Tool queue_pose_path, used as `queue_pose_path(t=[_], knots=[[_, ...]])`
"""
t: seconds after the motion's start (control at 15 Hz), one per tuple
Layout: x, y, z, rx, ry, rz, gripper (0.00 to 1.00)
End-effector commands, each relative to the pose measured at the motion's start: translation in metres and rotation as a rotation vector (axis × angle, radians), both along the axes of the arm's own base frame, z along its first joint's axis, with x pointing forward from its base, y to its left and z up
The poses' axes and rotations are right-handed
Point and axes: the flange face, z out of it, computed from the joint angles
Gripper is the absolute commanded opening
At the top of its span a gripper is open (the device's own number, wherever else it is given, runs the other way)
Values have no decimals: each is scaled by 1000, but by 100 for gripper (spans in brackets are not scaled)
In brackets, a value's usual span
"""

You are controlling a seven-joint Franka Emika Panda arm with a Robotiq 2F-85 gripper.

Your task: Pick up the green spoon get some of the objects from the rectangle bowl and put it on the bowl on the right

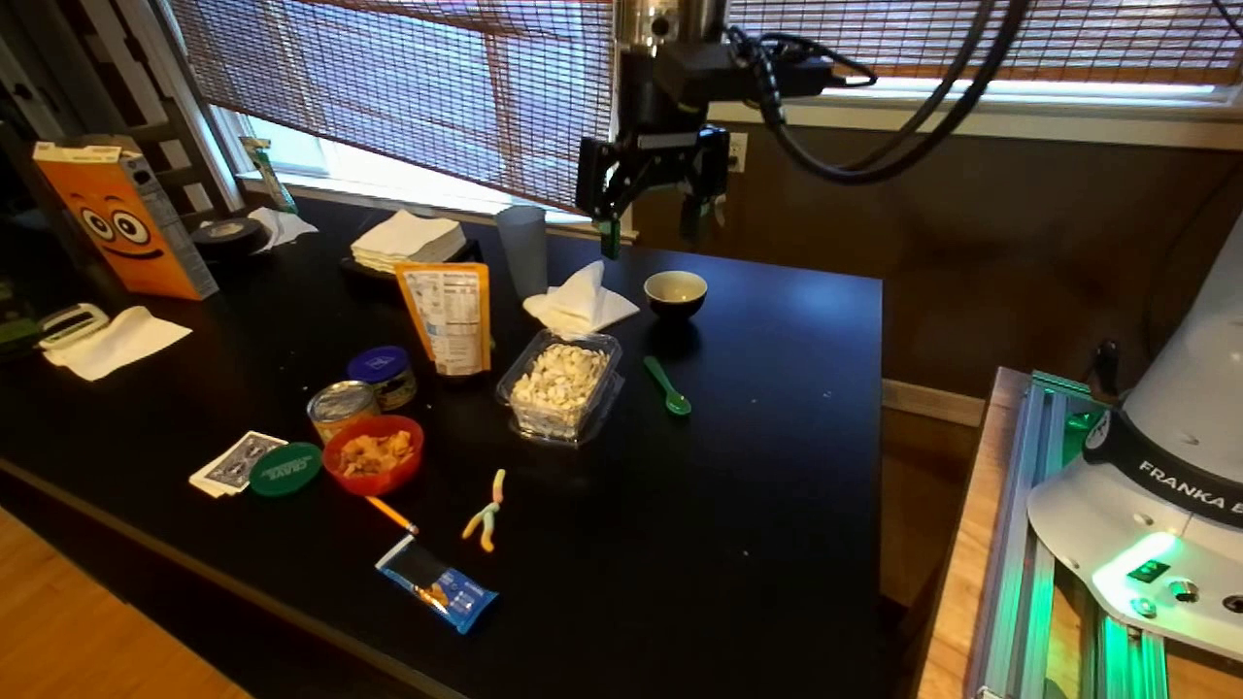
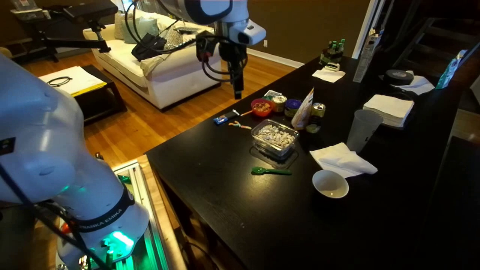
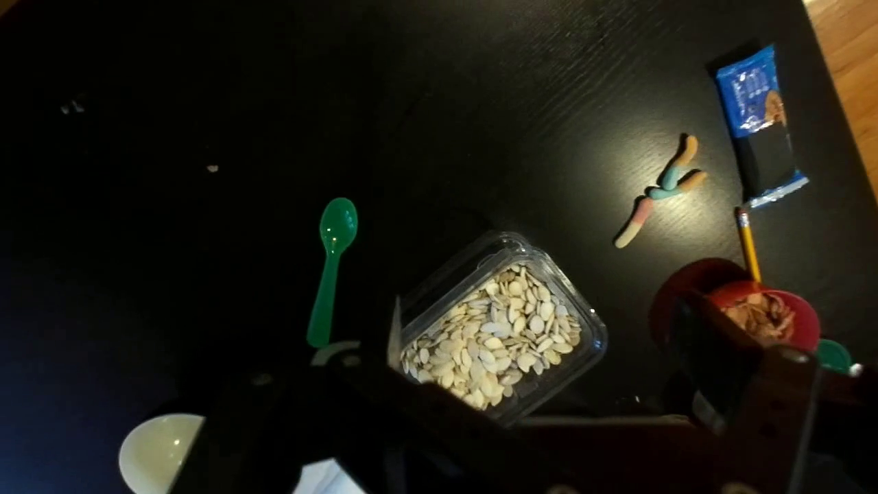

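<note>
A green spoon lies on the black table in both exterior views, and also in the wrist view. Beside it stands a clear rectangular container filled with pale seeds; the seeds also show in the wrist view. A small round bowl, dark outside and light inside, stands near the spoon's handle end; it is partly cut off in the wrist view. My gripper is open and empty, high above the table. In the wrist view its fingers are dark and spread apart over the container.
A crumpled napkin and grey cup stand behind the container. An orange pouch, cans and a red bowl are beside it. Gummy worms and a blue wrapper lie near the front edge.
</note>
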Motion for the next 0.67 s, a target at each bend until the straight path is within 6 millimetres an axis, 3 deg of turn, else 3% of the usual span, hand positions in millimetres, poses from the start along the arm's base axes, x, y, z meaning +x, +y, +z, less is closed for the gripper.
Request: queue_pose_path(t=[0.0, 0.33, 0.6], knots=[[44, -34, -43, 11, 72, -16, 100], [79, -93, -92, 46, 146, 17, 100], [84, -124, -134, 57, 180, 28, 100]])
